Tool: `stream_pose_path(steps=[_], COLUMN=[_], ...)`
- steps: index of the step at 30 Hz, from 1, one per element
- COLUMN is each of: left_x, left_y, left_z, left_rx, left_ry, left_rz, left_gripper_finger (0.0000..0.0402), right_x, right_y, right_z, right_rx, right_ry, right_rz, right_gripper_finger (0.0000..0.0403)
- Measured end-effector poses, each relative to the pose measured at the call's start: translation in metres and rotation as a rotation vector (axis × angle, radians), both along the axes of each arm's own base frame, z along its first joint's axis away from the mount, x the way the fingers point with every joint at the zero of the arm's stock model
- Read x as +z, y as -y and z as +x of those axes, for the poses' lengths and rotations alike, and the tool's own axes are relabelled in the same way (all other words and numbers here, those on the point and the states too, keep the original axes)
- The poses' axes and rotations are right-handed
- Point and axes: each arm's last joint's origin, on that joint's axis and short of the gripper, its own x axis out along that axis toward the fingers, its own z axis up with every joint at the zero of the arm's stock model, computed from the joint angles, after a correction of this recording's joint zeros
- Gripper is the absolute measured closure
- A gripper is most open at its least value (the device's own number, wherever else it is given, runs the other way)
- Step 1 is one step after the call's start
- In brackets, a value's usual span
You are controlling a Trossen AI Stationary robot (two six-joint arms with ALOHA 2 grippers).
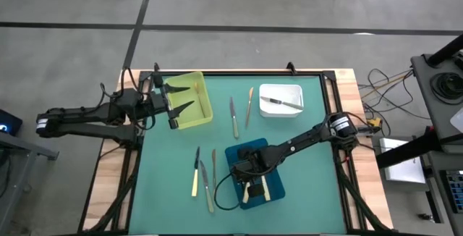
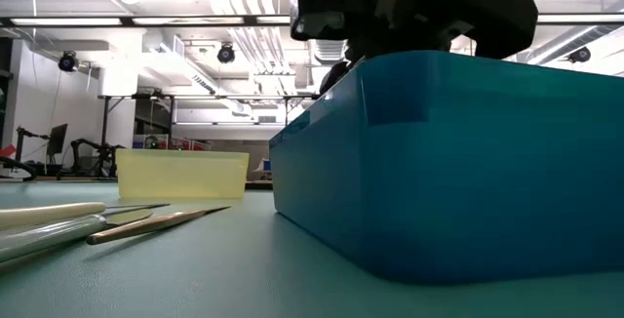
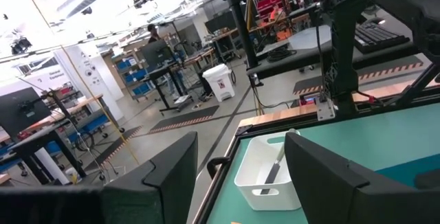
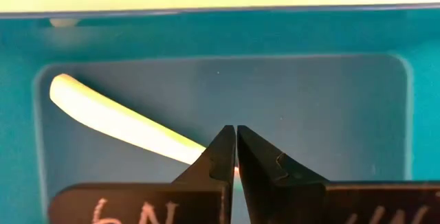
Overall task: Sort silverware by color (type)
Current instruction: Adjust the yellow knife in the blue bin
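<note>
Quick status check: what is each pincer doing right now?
Left pincer: open, empty, over the yellow tray.
Right pincer: shut, empty, inside the blue tray above a cream-handled knife.

— What's where on the table (image 1: 304, 156)?

— I see 3 trays: 1 far left (image 1: 189, 100), 1 far right (image 1: 281, 100) holding 1 utensil (image 1: 281, 103), 1 near centre (image 1: 253, 172) holding 2 cream-handled utensils (image 4: 120, 126).

— And loose pieces?

— I count 2 (image 1: 241, 113) between the far trays and 3 (image 1: 204, 174) just left of the near tray.
</note>
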Motion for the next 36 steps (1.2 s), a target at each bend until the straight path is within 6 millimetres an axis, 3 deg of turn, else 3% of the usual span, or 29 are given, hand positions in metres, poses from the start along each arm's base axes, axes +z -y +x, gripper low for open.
stream_pose_path(steps=[14,24,36], left_x=[0.000,0.000,0.000], left_y=[0.000,0.000,0.000], left_z=[0.000,0.000,0.000], left_rx=[0.000,0.001,0.001], left_ry=[-0.003,-0.002,-0.005], left_rz=[0.003,0.011,0.011], left_gripper_finger=[0.0202,0.0202,0.0202], right_x=[-0.002,0.012,0.008], right_y=[-0.001,0.001,-0.003], right_z=[-0.001,0.006,0.006], right_rx=[0.014,-0.027,-0.067], right_ry=[-0.016,-0.002,-0.028], right_rz=[0.043,0.095,0.137], right_gripper_finger=[0.0394,0.0394,0.0394])
